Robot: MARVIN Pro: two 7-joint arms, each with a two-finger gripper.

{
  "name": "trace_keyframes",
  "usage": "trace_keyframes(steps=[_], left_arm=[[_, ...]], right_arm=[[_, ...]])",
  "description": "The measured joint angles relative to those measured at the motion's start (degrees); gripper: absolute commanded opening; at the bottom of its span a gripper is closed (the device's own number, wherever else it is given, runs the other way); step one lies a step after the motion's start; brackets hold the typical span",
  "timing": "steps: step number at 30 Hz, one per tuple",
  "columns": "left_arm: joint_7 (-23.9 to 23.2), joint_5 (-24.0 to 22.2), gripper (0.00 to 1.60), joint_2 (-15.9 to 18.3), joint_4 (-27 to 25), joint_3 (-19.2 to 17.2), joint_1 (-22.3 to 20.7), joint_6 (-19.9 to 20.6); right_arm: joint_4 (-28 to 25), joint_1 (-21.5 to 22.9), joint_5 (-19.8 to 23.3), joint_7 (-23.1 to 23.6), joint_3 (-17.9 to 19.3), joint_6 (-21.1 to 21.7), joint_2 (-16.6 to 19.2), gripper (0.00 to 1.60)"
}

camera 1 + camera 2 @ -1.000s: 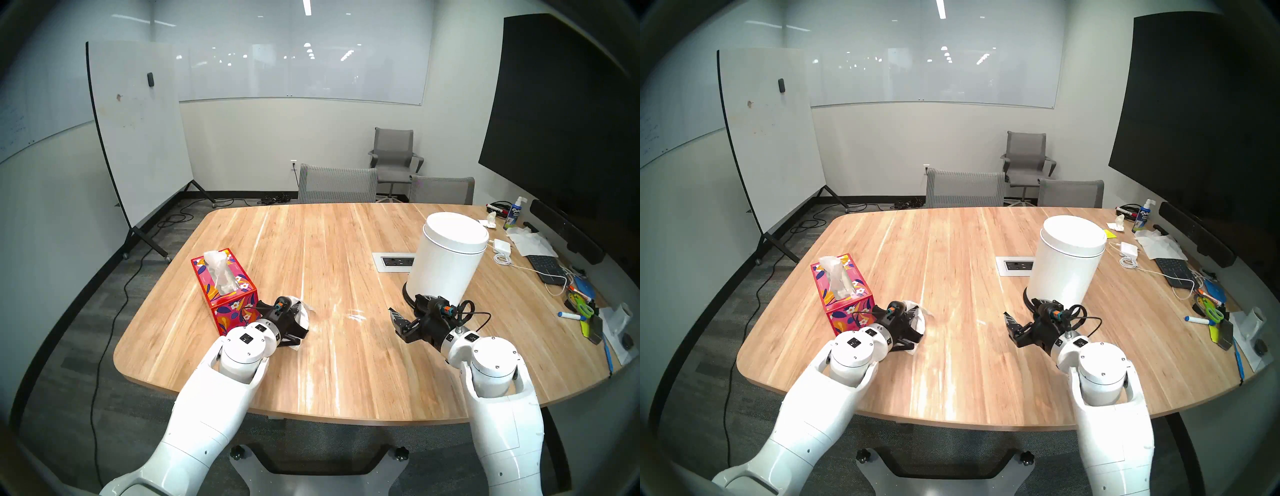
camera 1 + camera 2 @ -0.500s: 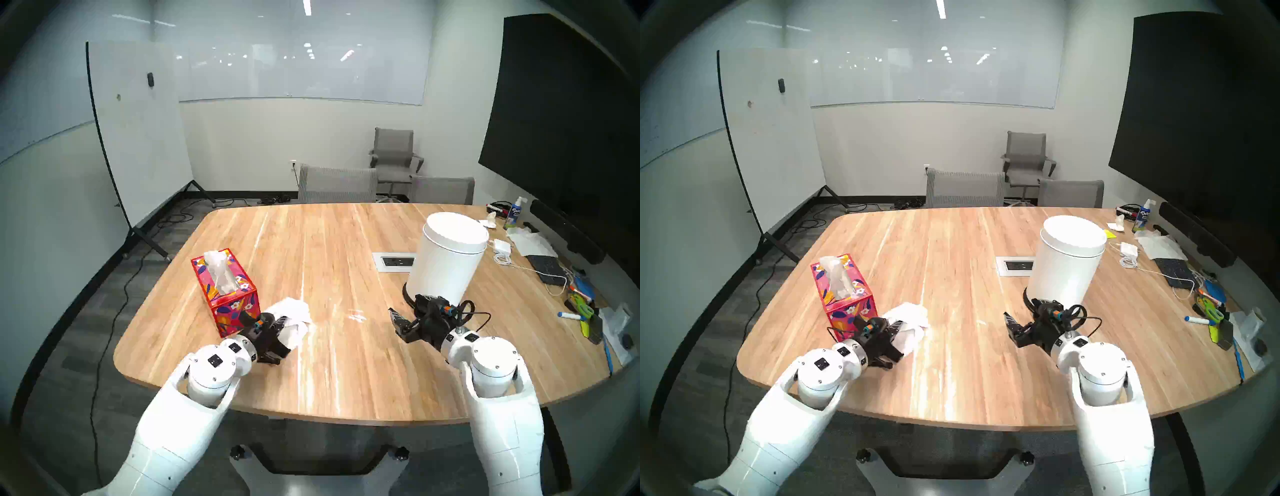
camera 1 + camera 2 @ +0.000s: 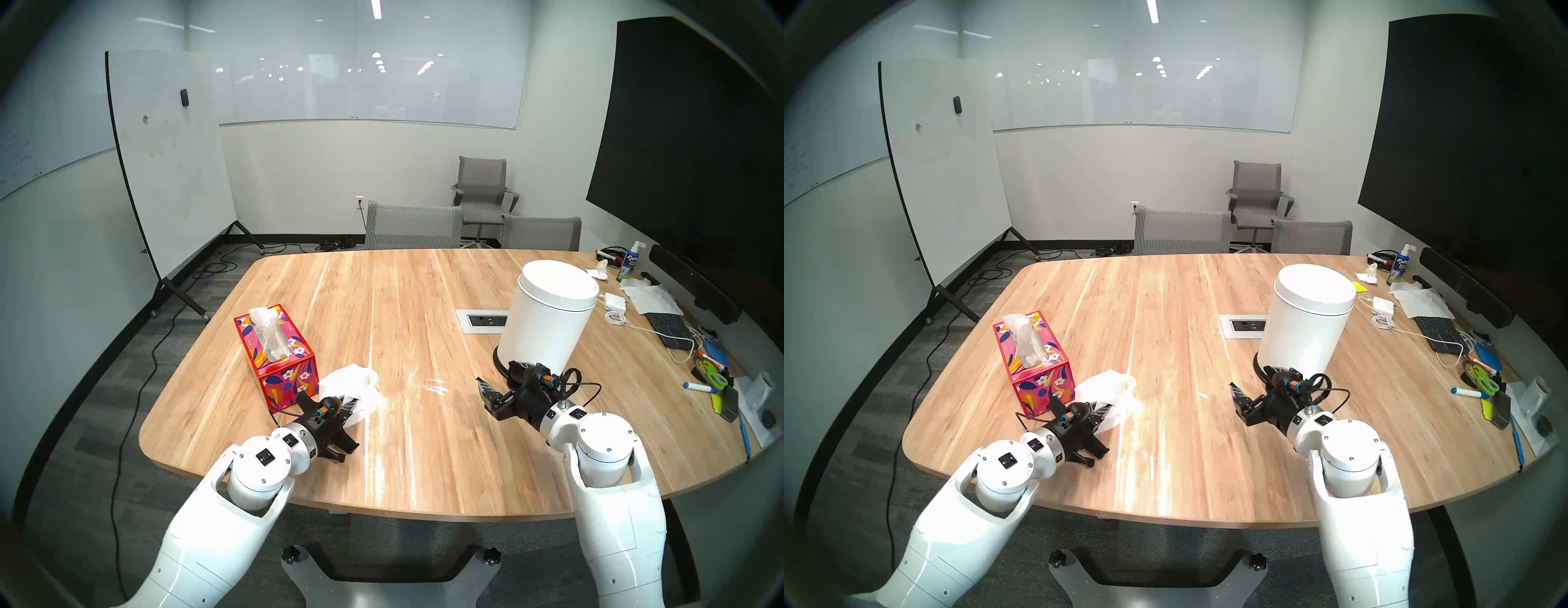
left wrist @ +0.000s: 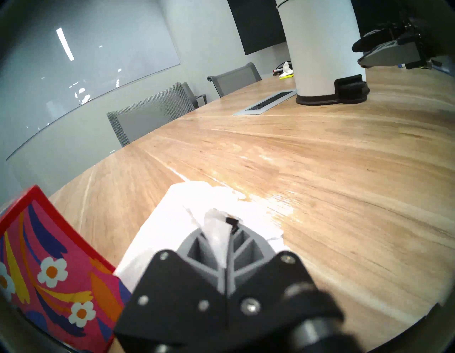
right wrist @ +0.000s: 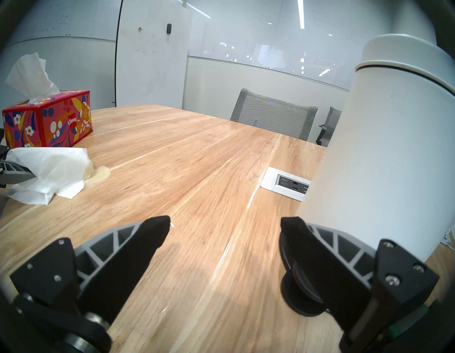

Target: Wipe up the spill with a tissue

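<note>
The tissue (image 3: 348, 381) is a crumpled white sheet lying on the wooden table (image 3: 424, 458), just right of the tissue box. My left gripper (image 3: 350, 406) is shut on the tissue's near edge; the left wrist view shows the paper pinched between the grey fingers (image 4: 197, 249). A small glossy whitish spill (image 5: 98, 174) touches the tissue's right edge, and the wood beside it shines wet (image 4: 278, 209). A second small glossy patch (image 3: 437, 387) lies further right. My right gripper (image 5: 225, 226) hovers open and holds nothing, beside the white bin's base.
A red floral tissue box (image 3: 275, 352) stands left of the tissue. The tall white bin (image 3: 547, 318) on a black base stands at the right, with a socket panel (image 3: 483, 321) behind it. Cables, markers, scissors and a spray bottle (image 3: 630, 265) crowd the far right edge.
My left gripper drew back toward the near left of the table, dragging the tissue with it, so more of the sheet now shows. The right arm stayed put.
</note>
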Motion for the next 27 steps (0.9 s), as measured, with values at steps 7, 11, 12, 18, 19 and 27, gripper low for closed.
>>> trace_keyframes(steps=[7, 11, 12, 18, 19, 27], left_arm=[[2.2, 1.02, 0.0, -1.75, 2.91, 1.55, -0.43, 0.06], [2.84, 1.2, 0.0, -2.72, 4.07, 2.1, -1.81, 0.71], [2.94, 1.23, 0.0, -2.9, 4.31, 2.19, -2.09, 0.85], [3.34, 1.27, 0.0, -4.0, 5.92, 2.79, -4.16, 1.89], [3.36, 1.25, 0.0, -4.15, 6.18, 2.87, -4.47, 2.01], [3.82, 1.01, 0.0, -5.08, 8.46, 3.72, -6.81, 2.34]], right_arm=[[0.0, 0.0, 0.0, 0.0, 0.0, 0.0, 0.0, 1.6], [0.0, 0.0, 0.0, 0.0, 0.0, 0.0, 0.0, 1.6], [0.0, 0.0, 0.0, 0.0, 0.0, 0.0, 0.0, 1.6], [0.0, 0.0, 0.0, 0.0, 0.0, 0.0, 0.0, 1.6], [0.0, 0.0, 0.0, 0.0, 0.0, 0.0, 0.0, 1.6], [0.0, 0.0, 0.0, 0.0, 0.0, 0.0, 0.0, 1.6]])
